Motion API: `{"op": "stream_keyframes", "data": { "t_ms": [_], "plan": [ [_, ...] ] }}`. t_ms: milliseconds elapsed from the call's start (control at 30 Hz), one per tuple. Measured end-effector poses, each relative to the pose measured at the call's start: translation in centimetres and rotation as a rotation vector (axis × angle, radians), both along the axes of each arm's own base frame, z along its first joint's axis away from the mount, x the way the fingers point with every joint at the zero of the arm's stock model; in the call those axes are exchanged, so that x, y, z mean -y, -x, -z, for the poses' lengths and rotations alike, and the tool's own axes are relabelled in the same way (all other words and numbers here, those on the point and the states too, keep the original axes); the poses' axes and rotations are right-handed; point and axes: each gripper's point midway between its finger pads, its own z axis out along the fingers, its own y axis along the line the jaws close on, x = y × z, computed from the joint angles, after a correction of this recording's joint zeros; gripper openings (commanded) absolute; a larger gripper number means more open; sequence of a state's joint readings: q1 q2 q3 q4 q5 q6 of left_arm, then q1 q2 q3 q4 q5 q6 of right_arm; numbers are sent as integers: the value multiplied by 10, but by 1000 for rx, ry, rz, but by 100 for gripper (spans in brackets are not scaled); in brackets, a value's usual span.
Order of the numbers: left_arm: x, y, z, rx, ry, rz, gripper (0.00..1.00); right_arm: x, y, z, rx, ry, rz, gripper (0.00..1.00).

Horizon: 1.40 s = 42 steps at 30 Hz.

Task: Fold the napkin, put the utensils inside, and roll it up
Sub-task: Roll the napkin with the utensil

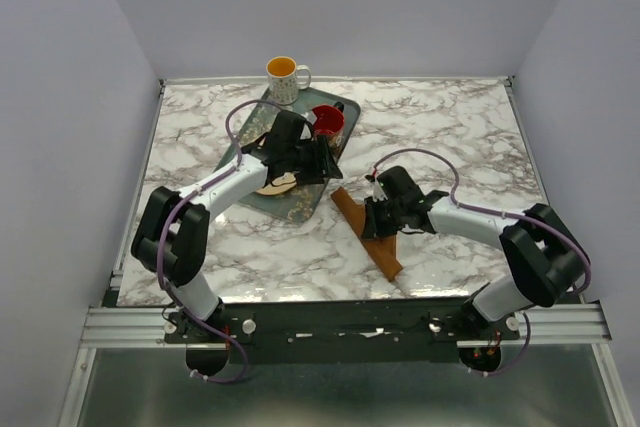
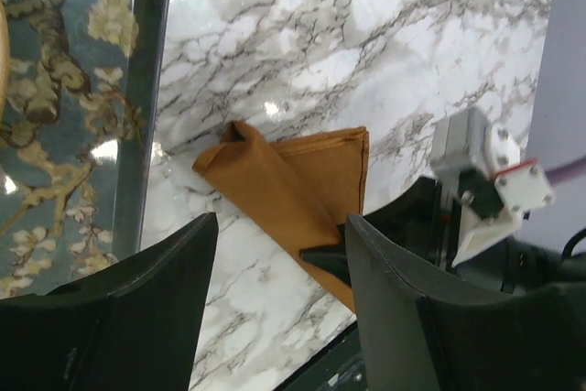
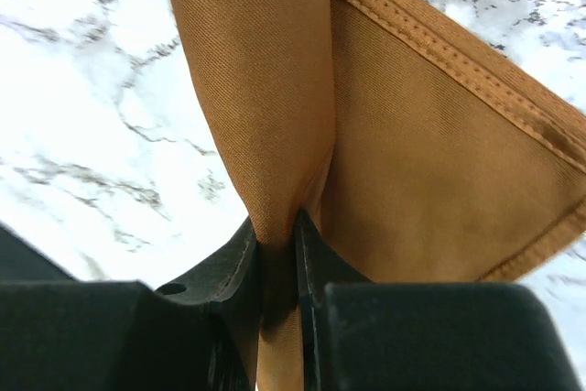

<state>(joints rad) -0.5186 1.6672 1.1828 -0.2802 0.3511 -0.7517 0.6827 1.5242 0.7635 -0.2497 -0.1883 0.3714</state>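
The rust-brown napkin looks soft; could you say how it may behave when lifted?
Probably floppy: the napkin bunches into a soft pleat where the right claw pinches it. Likely light, being thin cloth. Its folded layers may fall open when raised.

"What's sitting on that marble table (image 1: pixel 450 127)?"
"A dark green patterned tray (image 1: pixel 302 207), left of the middle, with a red cup (image 1: pixel 328 120) in its far corner and a tan plate (image 1: pixel 270 187) on it. A yellow-patterned mug (image 1: pixel 285 77) stands on the tray too, at its far left corner"
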Motion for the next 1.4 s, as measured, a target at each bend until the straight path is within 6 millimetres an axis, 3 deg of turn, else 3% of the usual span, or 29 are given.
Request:
{"op": "stream_keyframes", "data": {
  "t_ms": [167, 300, 433, 700, 933, 1267, 1400],
  "plan": [
    [6, 30, 16, -46, -21, 49, 62, -7, 1, 0, -77, -204, 11, 28],
    [22, 63, 32, -101, -34, 109, 56, -13, 6, 1, -130, -329, -7, 32],
    [39, 79, 37, -131, -13, 148, 53, -18, 10, 1, -159, -393, -31, 34],
    [49, 71, 64, -186, -26, 135, 51, -18, 11, 0, -189, -430, -41, 41],
    [53, 66, 74, -195, -32, 134, 50, -16, 11, -1, -212, -413, -31, 54],
    [55, 62, 75, -190, -29, 133, 50, 12, 13, -5, -174, -175, 34, 68],
    [57, 57, 75, -193, -24, 127, 50, 10, 15, -16, -87, -26, -4, 70]
  ]
}}
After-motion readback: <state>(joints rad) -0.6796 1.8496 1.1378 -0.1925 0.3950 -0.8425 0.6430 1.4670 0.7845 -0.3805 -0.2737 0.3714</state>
